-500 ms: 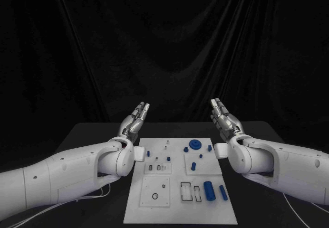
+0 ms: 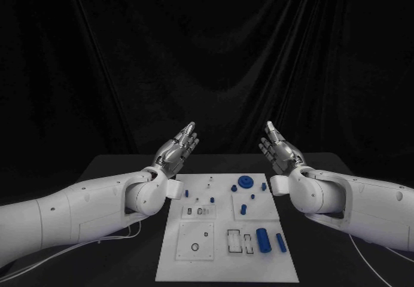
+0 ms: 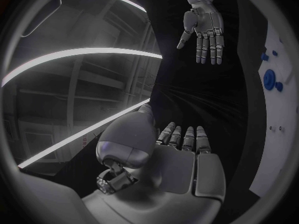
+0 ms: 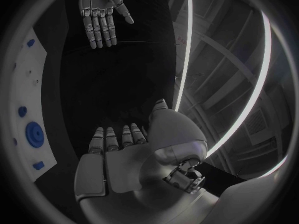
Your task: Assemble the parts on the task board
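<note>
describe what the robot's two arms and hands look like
Both arms are smooth, glossy white shells with rounded, bulbous wrist housings. The left robot hand and right robot hand are silver metal with segmented fingers. Thin white cables trail beneath the left arm.

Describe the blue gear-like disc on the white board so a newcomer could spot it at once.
Start at the white rectangular task board in the middle of the black table. Near its far edge, right of centre, lies the round blue toothed disc. It is wider and flatter than the small blue pegs beside it.
</note>
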### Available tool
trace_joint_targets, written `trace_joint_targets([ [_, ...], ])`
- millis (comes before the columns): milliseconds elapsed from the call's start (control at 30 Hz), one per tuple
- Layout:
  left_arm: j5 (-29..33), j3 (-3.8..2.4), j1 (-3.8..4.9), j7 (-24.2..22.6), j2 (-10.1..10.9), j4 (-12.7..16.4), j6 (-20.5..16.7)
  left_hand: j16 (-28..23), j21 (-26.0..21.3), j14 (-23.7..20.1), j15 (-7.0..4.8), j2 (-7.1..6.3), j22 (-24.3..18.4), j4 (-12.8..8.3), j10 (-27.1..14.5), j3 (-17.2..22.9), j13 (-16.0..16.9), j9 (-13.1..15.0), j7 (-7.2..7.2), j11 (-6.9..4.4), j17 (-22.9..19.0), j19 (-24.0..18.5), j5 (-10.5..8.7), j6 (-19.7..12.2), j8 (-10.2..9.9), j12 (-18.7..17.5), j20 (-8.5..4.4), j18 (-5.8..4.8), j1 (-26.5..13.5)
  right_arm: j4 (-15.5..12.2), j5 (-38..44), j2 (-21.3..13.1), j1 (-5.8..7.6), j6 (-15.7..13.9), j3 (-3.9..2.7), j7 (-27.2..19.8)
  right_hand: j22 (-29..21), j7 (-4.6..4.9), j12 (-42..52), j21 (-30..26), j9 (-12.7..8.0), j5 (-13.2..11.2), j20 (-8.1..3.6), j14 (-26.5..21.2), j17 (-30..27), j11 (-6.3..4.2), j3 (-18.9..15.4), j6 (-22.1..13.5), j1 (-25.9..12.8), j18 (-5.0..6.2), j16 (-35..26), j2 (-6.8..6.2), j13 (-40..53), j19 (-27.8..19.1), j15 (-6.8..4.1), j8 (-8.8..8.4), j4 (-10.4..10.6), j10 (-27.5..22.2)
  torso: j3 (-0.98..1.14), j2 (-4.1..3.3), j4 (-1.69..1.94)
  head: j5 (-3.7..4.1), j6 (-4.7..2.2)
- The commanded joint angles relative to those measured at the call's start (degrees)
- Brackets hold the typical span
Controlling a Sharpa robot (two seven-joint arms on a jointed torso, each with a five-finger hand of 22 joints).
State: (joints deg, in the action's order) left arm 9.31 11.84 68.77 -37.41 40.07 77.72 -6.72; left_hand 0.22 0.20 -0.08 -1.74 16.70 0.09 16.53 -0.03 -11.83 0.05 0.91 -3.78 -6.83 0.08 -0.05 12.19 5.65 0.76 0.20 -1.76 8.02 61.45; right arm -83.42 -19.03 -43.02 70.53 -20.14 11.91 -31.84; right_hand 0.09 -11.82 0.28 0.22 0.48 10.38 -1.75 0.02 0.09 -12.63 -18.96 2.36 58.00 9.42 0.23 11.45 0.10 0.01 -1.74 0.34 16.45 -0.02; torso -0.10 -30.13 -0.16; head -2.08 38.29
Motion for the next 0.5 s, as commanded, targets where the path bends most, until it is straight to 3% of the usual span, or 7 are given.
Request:
trace_joint_targets([
  [33, 2.83, 0.22, 0.42, -4.9, -0.26, -0.38, 7.79, -0.22, -0.2, 0.08, -5.59, 0.05, -0.09, 0.28, 0.03, 0.15, -0.05, 0.13, 0.32, 0.77, -0.08, 0.05, 0.15, 0.62, 0.28, -0.2, 0.11, 1.12, 0.82, 0.02, -1.43, 0.01, 0.12, 2.35, -0.04, -0.85, -0.09, 1.0, -0.28, -0.22, 0.16, -0.25, -3.74, -0.02, -0.09, 1.73, 0.03, 0.42, 0.99, 0.75, -0.23, -0.09, -0.1, -0.01, -10.12, 0.38, -0.06, 0.02, 0.0, 0.0, 0.0, 0.0, 0.0],
  [67, 2.86, 0.25, 0.44, -4.93, -0.27, -0.41, 7.91, -0.22, -0.2, 0.08, -5.02, 0.04, -0.09, 0.26, 0.03, 0.49, -0.05, 0.27, 0.78, 1.25, -0.08, 0.05, 0.92, 1.69, 0.47, -0.2, 1.28, 1.54, 1.42, 0.02, -1.43, 0.01, 0.12, 2.35, -0.04, -0.85, -0.09, 1.08, -0.28, -0.22, 0.18, -0.23, -3.44, -0.02, -0.09, 1.98, 0.06, 0.53, 1.12, 0.75, -0.23, -0.11, -0.1, -0.01, -9.84, 0.41, -0.08, 0.02, 0.0, 0.0, 0.0, 0.0, 0.0],
  [100, 1.49, 0.28, 0.41, -5.93, 0.48, -1.93, 13.88, -0.22, -0.2, 0.08, -4.69, 0.04, -0.09, 0.23, 0.03, 0.73, -0.05, 0.39, 1.06, 1.55, -0.08, 0.05, 1.24, 2.48, 0.65, -0.2, 1.74, 1.69, 1.97, 0.9, -1.45, -1.23, 0.16, 7.85, -0.04, 2.78, -0.09, 1.13, -0.28, -0.22, 0.22, -0.17, -3.05, -0.02, -0.09, 2.41, 0.15, 0.73, 1.43, 0.74, -0.23, -0.17, -0.1, -0.01, -9.42, 0.46, -0.16, 0.02, 0.03, -0.04, -0.08, 0.11, 2.55],
  [133, 0.33, 0.28, 0.41, -6.37, 0.59, -1.95, 13.65, -0.22, -0.2, 0.08, -4.2, 0.05, -0.09, 0.24, 0.03, 1.01, -0.05, 0.44, 1.42, 1.95, -0.08, 0.05, 1.55, 2.98, 0.75, -0.2, 2.44, 1.87, 2.63, 0.84, -1.44, -1.26, 0.16, 8.1, -0.04, 2.76, -0.09, 1.17, -0.19, -0.22, 0.27, -0.19, -2.46, -0.02, -0.09, 3.16, 0.24, 1.02, 1.81, 0.7, -0.23, -0.24, -0.06, -0.01, -8.72, 0.54, -0.16, 0.03, 0.05, -0.02, -0.1, 0.15, 2.98],
  [367, -5.34, 0.29, 0.4, -8.06, 1.43, -1.99, 13.36, -0.22, -0.2, 0.08, -1.62, 0.05, -0.09, 0.26, 0.03, 1.77, -0.05, 0.36, 1.64, 2.81, -0.08, 0.05, 3.24, 2.8, 0.59, -0.2, 6.05, 2.28, 5.01, 0.95, 0.92, -1.51, 0.27, 9.84, -0.04, 3.14, -0.09, 1.43, 0.39, -0.22, 0.37, -0.07, 1.64, -0.02, -0.09, 6.82, 0.46, 1.78, 2.78, 0.7, -0.23, -0.5, 0.13, -0.01, -4.7, 0.66, -0.09, 0.1, 0.02, -0.05, -0.09, 0.46, 3.13],
  [433, -6.04, 0.29, 0.4, -7.94, 1.83, -1.86, 13.45, -0.22, -0.2, 0.08, 0.58, 0.15, -0.09, 0.29, 0.03, 2.43, -0.05, 0.3, 1.39, 2.74, -0.08, 0.05, 5.69, 2.29, 0.48, -0.2, 7.81, 2.28, 5.88, 0.92, 2.9, -1.74, 0.41, 10.61, -0.04, 3.38, -0.09, 1.83, 0.54, -0.22, 0.4, -0.03, 4.12, -0.02, -0.09, 7.3, 0.6, 1.96, 3.15, 0.64, -0.23, -0.57, 0.17, -0.01, -2.17, 0.68, -0.14, 0.12, 0.04, -0.03, -0.1, 0.4, 3.18],
  [500, -6.42, 0.29, 0.39, -7.73, 2.2, -1.72, 13.52, -0.22, -0.2, 0.08, 0.7, 0.05, -0.09, 0.26, 0.03, 2.86, -0.05, 0.32, 1.45, 2.95, -0.08, 0.05, 7.03, 2.36, 0.5, -0.2, 8.36, 2.27, 6.88, 0.74, 4.85, -2.02, 0.63, 11.07, -0.04, 3.67, -0.09, 3.09, 0.84, -0.22, 0.52, 0.15, 6.35, -0.02, -0.09, 8.31, 0.82, 2.66, 3.76, 0.68, -0.23, -0.71, 0.25, -0.01, -0.14, 0.85, -0.39, 0.17, 0.02, 0.0, -0.14, 0.46, 3.49],
])
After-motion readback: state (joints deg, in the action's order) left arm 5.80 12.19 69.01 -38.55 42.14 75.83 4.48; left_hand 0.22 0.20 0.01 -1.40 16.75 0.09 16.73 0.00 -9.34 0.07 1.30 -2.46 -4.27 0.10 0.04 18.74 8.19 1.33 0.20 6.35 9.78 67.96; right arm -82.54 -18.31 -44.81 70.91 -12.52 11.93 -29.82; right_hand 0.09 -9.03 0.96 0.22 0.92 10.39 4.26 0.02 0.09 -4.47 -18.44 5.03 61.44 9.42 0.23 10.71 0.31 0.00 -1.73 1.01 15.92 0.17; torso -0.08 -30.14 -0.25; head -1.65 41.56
